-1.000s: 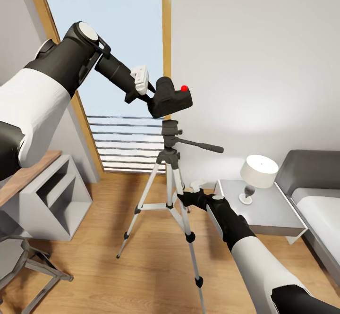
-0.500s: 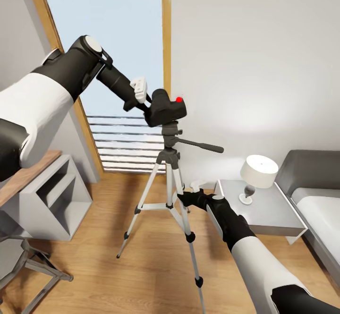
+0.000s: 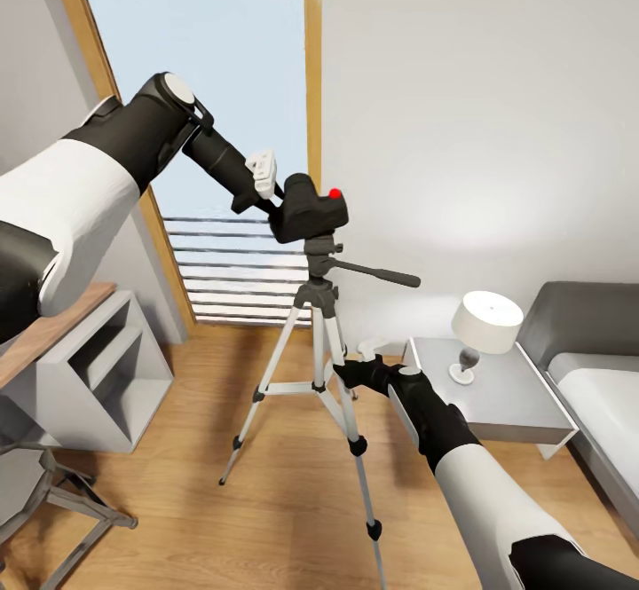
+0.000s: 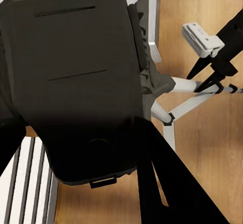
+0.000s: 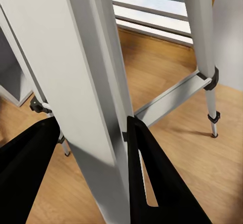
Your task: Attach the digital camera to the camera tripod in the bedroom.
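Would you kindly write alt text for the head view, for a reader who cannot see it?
The left pincer holds the digital camera on the camera tripod's head, while the right pincer grips a tripod leg. Behind are a window, a bedside table with a lamp, and a bed.

floor [image 3: 204, 519]: light wood planks
on floor: tripod [image 3: 324, 368] on three feet; white shelf unit [image 3: 106, 377]; grey side table [image 3: 497, 395]
on side table: white lamp [image 3: 484, 328]
desk [image 3: 44, 333]: wooden top over shelf unit
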Motion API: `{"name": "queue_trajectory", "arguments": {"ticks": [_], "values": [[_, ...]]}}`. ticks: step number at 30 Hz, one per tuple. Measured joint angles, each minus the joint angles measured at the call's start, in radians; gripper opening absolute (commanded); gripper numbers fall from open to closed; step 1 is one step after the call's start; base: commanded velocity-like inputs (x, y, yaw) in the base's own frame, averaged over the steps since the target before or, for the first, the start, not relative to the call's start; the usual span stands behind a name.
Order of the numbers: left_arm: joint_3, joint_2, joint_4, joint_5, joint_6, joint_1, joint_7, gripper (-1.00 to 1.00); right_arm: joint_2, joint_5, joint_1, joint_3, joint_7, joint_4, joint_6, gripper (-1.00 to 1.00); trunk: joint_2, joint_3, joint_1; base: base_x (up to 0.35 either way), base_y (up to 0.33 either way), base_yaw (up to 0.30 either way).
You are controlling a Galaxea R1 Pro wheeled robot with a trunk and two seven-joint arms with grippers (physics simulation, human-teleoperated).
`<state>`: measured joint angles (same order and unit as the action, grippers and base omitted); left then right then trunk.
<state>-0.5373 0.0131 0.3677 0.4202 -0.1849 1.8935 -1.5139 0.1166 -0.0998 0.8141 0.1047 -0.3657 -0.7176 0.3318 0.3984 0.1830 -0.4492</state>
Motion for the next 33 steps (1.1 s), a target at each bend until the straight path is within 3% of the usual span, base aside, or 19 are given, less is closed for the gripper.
{"name": "queue_trajectory", "arguments": {"ticks": [16,24,33], "values": [[0.016,0.000,0.021,-0.010,0.007,0.000,0.030,-1.00,0.000,0.000,0.000,0.000,0.000,0.000,0.000,-1.00,0.000,0.000,0.000,0.000,0.000,0.000],[0.016,-0.001,0.016,-0.010,0.022,0.000,0.149,-1.00,0.000,-0.001,0.000,-0.001,-0.001,0.000,0.000,-1.00,0.000,0.000,0.000,0.000,0.000,0.000],[0.013,-0.008,0.005,-0.010,0.033,0.000,0.187,-1.00,0.000,-0.002,0.000,-0.001,-0.001,0.000,0.000,-1.00,0.000,0.000,0.000,0.000,0.000,0.000]]}}
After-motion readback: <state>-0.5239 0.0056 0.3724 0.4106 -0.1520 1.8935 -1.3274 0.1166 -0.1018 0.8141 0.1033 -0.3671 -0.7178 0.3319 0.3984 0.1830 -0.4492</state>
